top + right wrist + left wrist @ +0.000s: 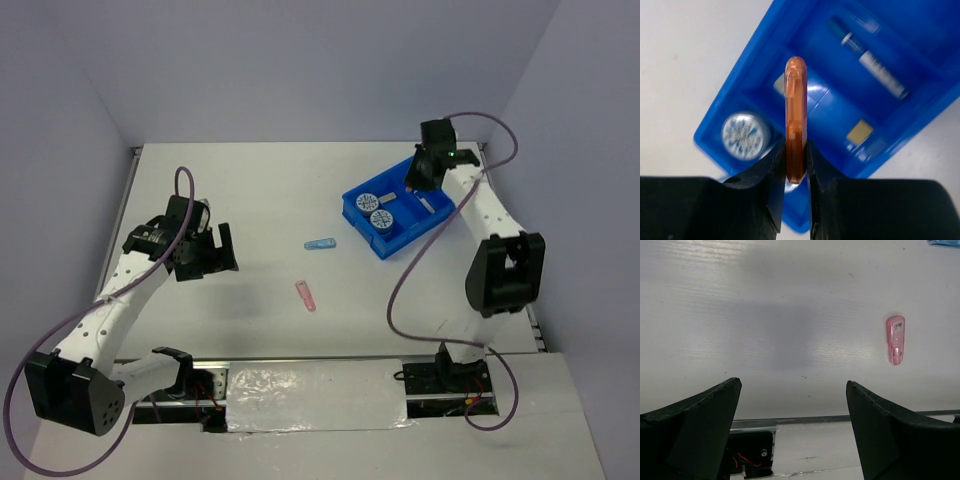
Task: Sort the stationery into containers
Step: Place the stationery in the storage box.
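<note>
State of the right jaws: closed on the orange slim piece, gripped by its near end and set on edge, with the rounded far end projecting straight out past the tips. Positioned over the blue tray, with a middle compartment directly beyond the tips. Left of the right jaws in the wrist view: one blue clear box, round white patterned face up, lying in the end compartment of the tray. Just beside it: a second box of the same kind, mostly hidden behind the jaws in the wrist view. Beyond and to the right of the right jaws: the blue-white pen, lying lengthwise in a long compartment. Nearer on that side: the tan eraser, in a neighbouring compartment. State of the left jaws: wide open, nothing between them, poised over the tabletop and well apart from the tray. Ahead of the left jaws, toward the right-hand finger: the pink slim piece, flat on the tabletop and untouched. Farther ahead on the same side, at the edge of the wrist view: the blue slim piece, flat on the tabletop between the pink slim piece and the tray.
</note>
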Controlling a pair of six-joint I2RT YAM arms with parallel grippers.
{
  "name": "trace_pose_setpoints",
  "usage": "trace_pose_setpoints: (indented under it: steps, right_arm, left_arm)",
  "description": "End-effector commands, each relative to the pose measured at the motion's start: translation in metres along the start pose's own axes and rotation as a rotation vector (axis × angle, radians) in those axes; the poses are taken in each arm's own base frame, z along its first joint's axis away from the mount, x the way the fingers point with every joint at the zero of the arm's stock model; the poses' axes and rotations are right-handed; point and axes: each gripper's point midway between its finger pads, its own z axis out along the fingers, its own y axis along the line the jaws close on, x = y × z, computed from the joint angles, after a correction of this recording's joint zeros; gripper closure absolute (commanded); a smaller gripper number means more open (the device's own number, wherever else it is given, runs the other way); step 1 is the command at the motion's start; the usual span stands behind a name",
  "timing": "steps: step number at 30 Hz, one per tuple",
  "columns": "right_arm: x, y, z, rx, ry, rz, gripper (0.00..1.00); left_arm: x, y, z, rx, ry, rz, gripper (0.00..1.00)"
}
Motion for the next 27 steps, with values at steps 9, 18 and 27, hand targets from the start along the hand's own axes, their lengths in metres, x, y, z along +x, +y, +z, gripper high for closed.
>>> trace_pose_setpoints:
  steps: [9,18,27]
  right_arm:
    - [-0.060,-0.060,0.083,0.058,0.154,0.070,0.84]
    - [-0.080,-0.072,0.106,0.049,0.122,0.104,0.80]
    - [-0.090,-0.095,0.115,0.049,0.115,0.112,0.66]
  left_arm:
    - [-0.011,-0.015,-0.004,0.085,-0.032,0.051,0.01]
    - [0.002,-0.016,0.007,0.119,-0.016,0.027,0.01]
    - [0.002,-0.022,0.020,0.137,0.014,0.008,0.01]
